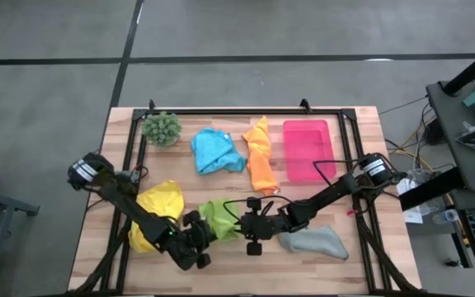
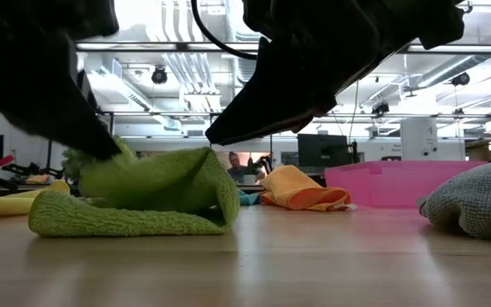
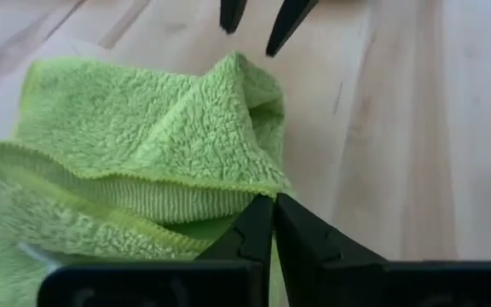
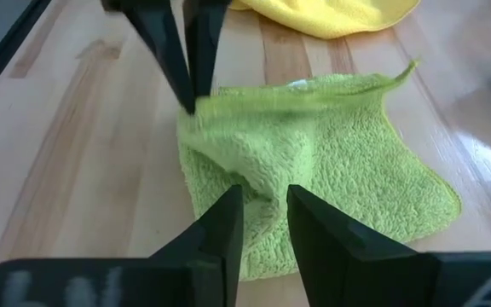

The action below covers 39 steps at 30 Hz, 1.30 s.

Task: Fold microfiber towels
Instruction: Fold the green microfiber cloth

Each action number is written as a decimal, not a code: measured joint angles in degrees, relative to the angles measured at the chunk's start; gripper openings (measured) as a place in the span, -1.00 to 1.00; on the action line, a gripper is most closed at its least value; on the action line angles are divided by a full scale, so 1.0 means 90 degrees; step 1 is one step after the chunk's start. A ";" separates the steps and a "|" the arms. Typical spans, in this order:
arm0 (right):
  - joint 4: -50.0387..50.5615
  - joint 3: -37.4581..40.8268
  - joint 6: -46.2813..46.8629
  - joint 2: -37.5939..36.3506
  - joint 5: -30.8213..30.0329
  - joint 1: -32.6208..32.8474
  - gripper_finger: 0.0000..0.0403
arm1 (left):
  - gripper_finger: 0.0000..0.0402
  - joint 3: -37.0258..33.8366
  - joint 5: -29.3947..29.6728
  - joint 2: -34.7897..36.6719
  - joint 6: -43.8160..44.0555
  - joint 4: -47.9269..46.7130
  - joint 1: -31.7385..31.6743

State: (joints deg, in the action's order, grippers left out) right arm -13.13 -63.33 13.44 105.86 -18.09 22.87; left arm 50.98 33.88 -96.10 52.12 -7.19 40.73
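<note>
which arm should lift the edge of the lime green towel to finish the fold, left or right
Probably the left. The left gripper is shut right at the near edge of the lime green towel, apparently pinching it. The right gripper hangs at the towel's other side with a gap between its fingers, gripping nothing.

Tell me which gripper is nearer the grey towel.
Right. The right gripper sits at the lime towel, just beside the grey towel. The left gripper is on the lime towel's far side, farther off.
</note>
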 joint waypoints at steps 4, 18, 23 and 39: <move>0.0002 0.0000 0.0001 0.0000 0.0001 0.0000 -0.57 | -1.00 -0.0002 -0.0413 0.0502 0.0003 -0.0731 0.0000; 0.0048 0.0000 -0.0069 0.0074 0.0937 0.0012 -0.62 | -1.00 -0.0121 -0.1153 0.0245 0.0372 -0.0920 0.0014; 0.0053 0.0022 -0.0069 0.0134 0.0954 0.0012 -0.68 | -1.00 -0.0126 -0.1240 0.0154 0.0505 -0.0923 0.0012; -0.0325 0.0165 -0.0176 0.0242 0.0725 0.0027 -0.25 | -1.00 -0.0126 -0.1240 0.0147 0.0505 -0.0926 0.0012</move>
State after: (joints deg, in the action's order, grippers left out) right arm -16.06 -61.84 11.85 108.04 -11.56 23.11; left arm 49.84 22.72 -94.78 56.66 -15.53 40.84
